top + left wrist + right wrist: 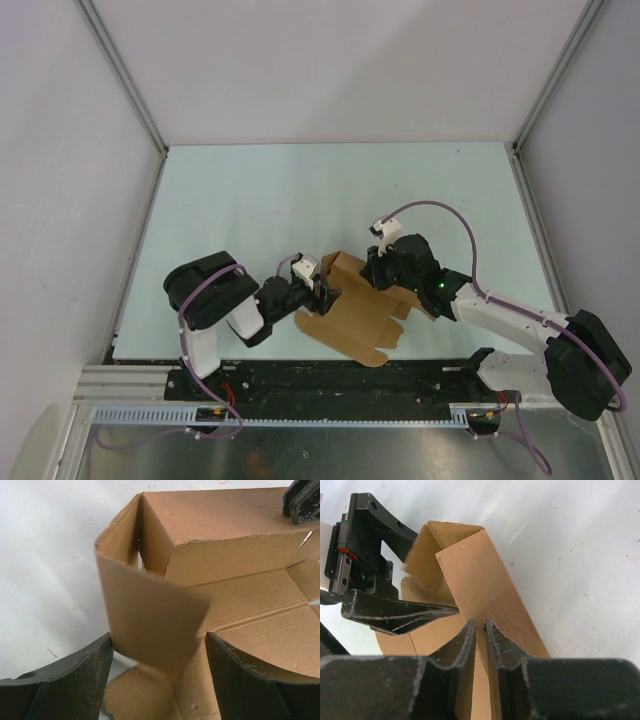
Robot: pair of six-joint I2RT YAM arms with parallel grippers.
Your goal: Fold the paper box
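I noted the right tool [481, 625] pinched narrow on an upright wall [485, 580] of the paper box [355, 305], which lay near the front edge of the table [300, 190]. The left tool [158, 636] stood wide, a raised flap [150, 615] between its fingers; contact unclear.

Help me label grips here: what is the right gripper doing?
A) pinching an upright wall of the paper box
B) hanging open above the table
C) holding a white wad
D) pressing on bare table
A: the right wrist view shows the right gripper nearly closed on the edge of a raised panel of the paper box.
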